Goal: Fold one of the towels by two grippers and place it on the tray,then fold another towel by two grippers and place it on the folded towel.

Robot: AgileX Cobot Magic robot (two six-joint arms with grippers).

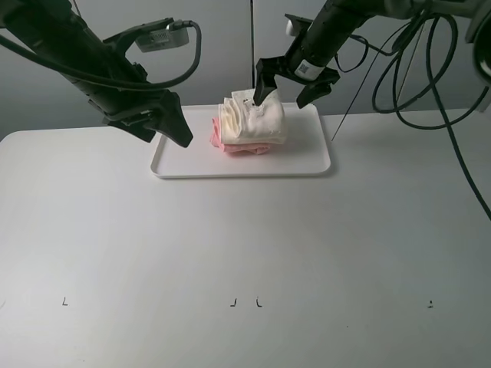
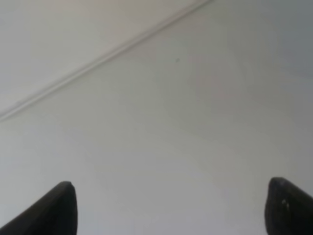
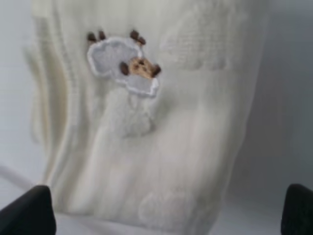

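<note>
Two folded towels are stacked on one shallow white rectangular plastic tray point(image 1: 316, 164), which sits near the middle of the table's far edge. The lower one is a pink terry towel point(image 1: 219, 141), showing only as a thin band at the left and front of the stack. On top lies the cream knitted towel point(image 1: 253, 123), thick, in several layers with ribbed edges.

There are two black grippers. The right gripper point(image 1: 295, 88) hangs just above the far right side of the cream towel with its jaws spread wide and nothing between them; one fingertip is close to the towel's top, though contact cannot be made out. In the right wrist view the cream towel point(image 3: 146, 122) fills the frame, carrying a small embroidered grey and brown animal patch point(image 3: 124, 66).

The left gripper point(image 1: 173, 126) hovers over the tray's left edge, apart from the stack, jaws also parted and empty; its wrist view shows only bare white surface
</note>
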